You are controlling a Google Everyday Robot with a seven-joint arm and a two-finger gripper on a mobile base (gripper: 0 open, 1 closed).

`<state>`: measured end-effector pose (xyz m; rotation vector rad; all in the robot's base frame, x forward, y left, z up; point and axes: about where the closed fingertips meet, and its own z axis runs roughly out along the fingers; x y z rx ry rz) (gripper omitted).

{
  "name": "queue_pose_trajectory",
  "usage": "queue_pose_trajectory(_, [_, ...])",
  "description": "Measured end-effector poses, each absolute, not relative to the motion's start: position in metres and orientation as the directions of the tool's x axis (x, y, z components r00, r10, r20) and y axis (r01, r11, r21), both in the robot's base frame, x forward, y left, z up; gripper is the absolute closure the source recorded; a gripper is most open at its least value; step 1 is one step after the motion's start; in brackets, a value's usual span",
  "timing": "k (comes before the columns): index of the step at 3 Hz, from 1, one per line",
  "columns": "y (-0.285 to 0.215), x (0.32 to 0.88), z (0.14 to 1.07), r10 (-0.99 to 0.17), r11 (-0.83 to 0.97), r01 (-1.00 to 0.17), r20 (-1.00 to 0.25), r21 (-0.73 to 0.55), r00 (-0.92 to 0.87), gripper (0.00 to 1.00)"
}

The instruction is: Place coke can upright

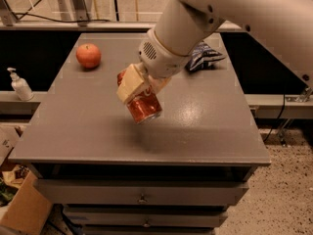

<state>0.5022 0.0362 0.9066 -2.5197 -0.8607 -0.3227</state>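
above grey table (pixel 210 131), jaws clasp tilted coke can (pixel 145 109); apple (pixel 88 56) behind-left.

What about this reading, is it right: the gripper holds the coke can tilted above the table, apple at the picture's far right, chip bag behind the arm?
Wrong on the apple: the camera view shows it at the table's far left in the picture. The rest holds: the gripper grips the coke can tilted above the table, chip bag behind the arm.

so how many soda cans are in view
1: the coke can, tilted, held in the gripper above the middle of the table. The arm could hide others.
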Motion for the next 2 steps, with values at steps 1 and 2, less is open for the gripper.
queue_pose_trajectory(1, [0.0412, 0.5059, 0.9047, 0.505, -0.672, 0.647, 0.416, -0.359, 0.756, 1.0])
queue_pose_trajectory(2, [0.0454, 0.5112, 0.9013, 0.463, -0.596, 0.698, 0.54, -0.397, 0.703, 1.0])
